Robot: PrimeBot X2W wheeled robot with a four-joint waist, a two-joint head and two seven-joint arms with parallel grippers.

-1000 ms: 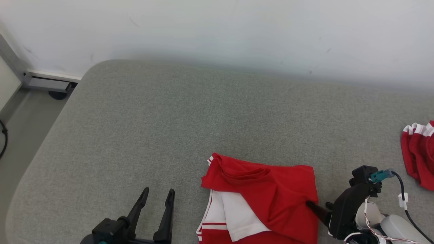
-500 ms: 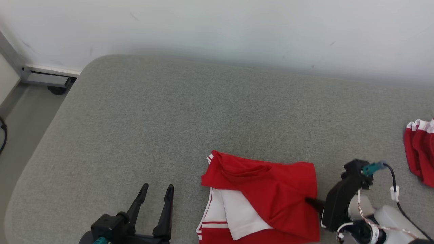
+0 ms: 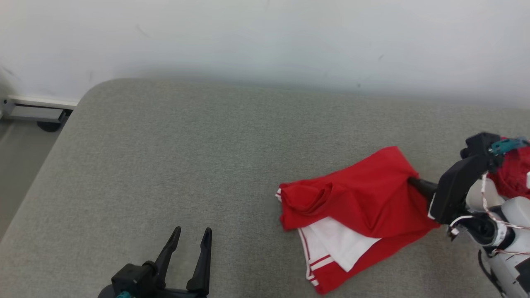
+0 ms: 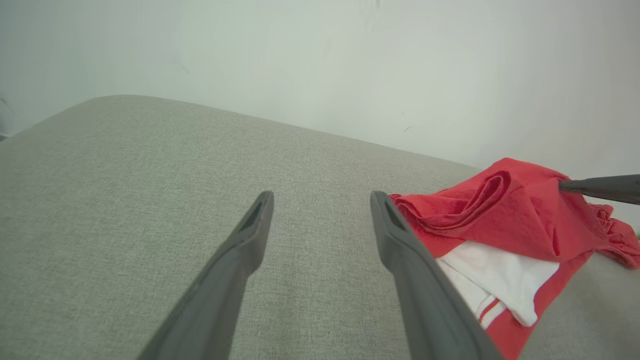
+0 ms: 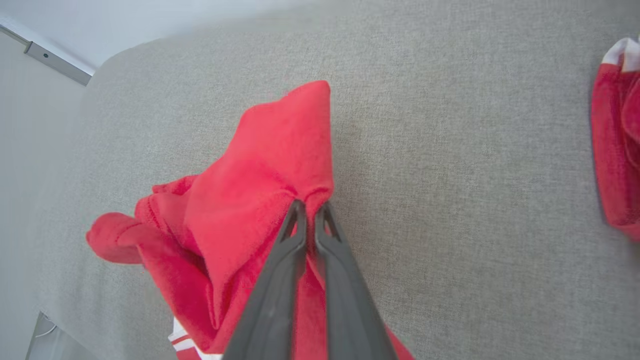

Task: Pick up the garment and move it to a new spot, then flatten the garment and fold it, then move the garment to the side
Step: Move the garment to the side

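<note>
Dragged toward frame's right, garment [image 3: 360, 198] trails the right hand [image 3: 410, 180] (clamped on its edge); lift smoothly, avoid bunching.

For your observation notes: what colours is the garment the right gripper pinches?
The garment is red with a white panel and striped trim; clearest in head view.

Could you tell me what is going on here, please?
The robot's right gripper is shut on an edge of the red and white garment, holding that edge raised above the grey padded surface. The left gripper sits open nearby, holding nothing. A second red garment lies further to the right.
</note>
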